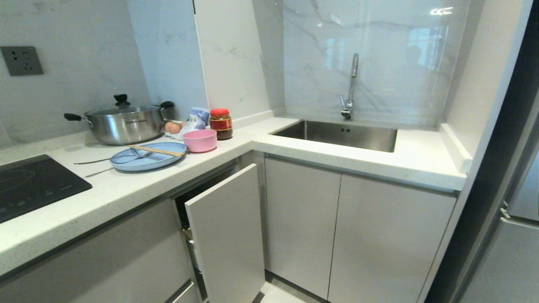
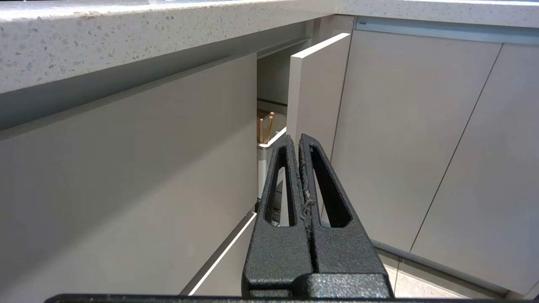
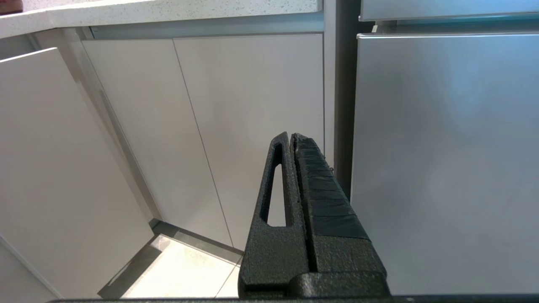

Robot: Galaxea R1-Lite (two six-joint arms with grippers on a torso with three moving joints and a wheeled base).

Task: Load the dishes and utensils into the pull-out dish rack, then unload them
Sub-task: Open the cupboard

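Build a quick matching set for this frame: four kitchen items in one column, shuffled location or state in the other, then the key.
Items
1. chopsticks
2. pink bowl
3. steel pot
4. pull-out rack front panel

Places or states
A. lid on, at the back wall
B. lying across the blue plate
C. partly pulled out below the counter
D. on the counter beside the red-lidded jar

Pairs: 1-B, 2-D, 3-A, 4-C
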